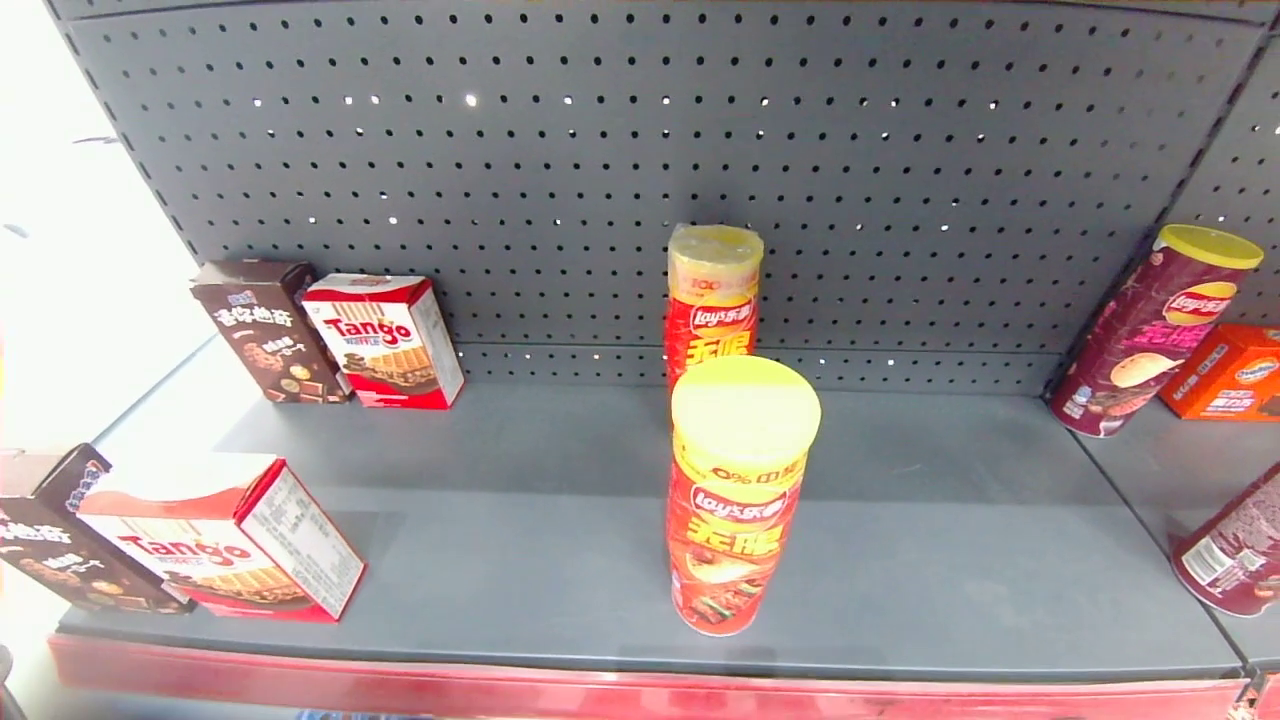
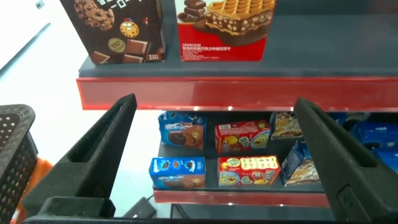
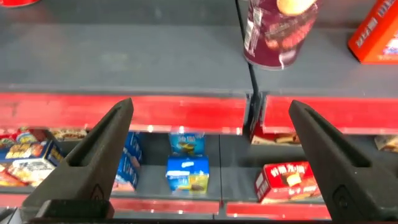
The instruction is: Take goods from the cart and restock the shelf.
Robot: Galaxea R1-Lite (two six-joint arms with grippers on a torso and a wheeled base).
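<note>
Left gripper [image 2: 214,101] and right gripper [image 3: 211,104] both gape empty: you're between picks. Next, grab from the basket [image 2: 12,155], probably the cart; the shelf [image 1: 500,500] has room left of centre in the head view.

We are in a shop, at a snack aisle. A dark grey metal shelf [image 1: 560,520] with a perforated grey back panel [image 1: 600,150] and a red front strip [image 1: 600,690] carries 2 red crisp tubes with yellow lids [image 1: 735,520], a purple crisp tube [image 1: 1150,335] and red-and-white wafer boxes [image 1: 385,340], labels facing out. Lower shelves [image 2: 249,196] hold rows of blue and red biscuit boxes [image 2: 177,173]. A black mesh plastic basket [image 2: 12,155] sits beside the shelving.
</note>
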